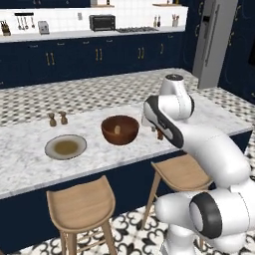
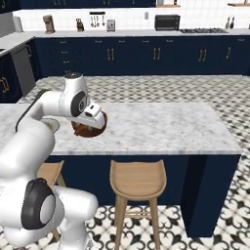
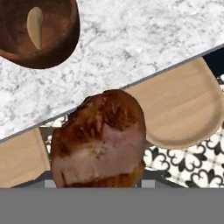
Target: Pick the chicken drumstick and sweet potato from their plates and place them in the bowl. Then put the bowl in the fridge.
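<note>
The chicken drumstick (image 3: 103, 140) looms large in the hand view, held over the counter's front edge. My gripper (image 1: 159, 133) is shut on it, to the right of the bowl. The dark wooden bowl (image 1: 120, 129) stands on the marble counter (image 1: 30, 164), and the tan sweet potato (image 3: 35, 26) lies inside it. The drumstick hides my fingertips in the hand view. To the bowl's left lies the grey-beige plate (image 1: 65, 147), bare. The pale blue plate is hidden. The grey fridge (image 1: 214, 42) stands at the far right of the room. In the right base view my hand covers part of the bowl (image 2: 88, 129).
Two small brown shakers (image 1: 57, 119) stand behind the grey-beige plate. Wooden stools (image 1: 82, 201) (image 1: 182, 172) stand under the counter's front edge, below the gripper. Navy cabinets with a toaster oven (image 1: 102, 22) line the back wall.
</note>
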Available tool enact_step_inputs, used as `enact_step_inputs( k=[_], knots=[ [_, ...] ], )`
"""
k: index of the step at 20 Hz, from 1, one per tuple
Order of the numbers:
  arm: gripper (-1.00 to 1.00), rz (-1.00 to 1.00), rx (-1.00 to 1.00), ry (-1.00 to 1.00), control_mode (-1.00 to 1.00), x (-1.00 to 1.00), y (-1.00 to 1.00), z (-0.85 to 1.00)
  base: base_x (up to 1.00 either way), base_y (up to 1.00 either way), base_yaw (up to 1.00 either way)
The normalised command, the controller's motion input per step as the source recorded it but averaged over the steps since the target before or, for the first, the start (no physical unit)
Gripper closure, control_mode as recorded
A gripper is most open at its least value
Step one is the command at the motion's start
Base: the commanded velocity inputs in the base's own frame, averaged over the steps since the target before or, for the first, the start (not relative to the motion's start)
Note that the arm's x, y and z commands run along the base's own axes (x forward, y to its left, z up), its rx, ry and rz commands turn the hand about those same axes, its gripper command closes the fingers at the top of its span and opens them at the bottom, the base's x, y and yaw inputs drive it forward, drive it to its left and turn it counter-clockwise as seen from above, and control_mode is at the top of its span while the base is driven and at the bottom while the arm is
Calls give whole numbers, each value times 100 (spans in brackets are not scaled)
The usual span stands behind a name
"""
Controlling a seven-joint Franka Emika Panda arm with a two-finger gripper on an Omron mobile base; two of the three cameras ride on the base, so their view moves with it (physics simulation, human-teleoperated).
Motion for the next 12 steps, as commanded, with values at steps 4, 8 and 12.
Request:
enact_step_inputs(
  k=[4, 8, 12],
  knots=[
    [100, 0, 0, 0, 100, 0, 0, 0, 100, 6, 17],
    [100, 14, 0, 0, -100, 100, 43, -5, 0, 0, 0],
    [100, 8, 0, 3, -100, 100, 36, -13, 0, 0, 0]
  ],
)
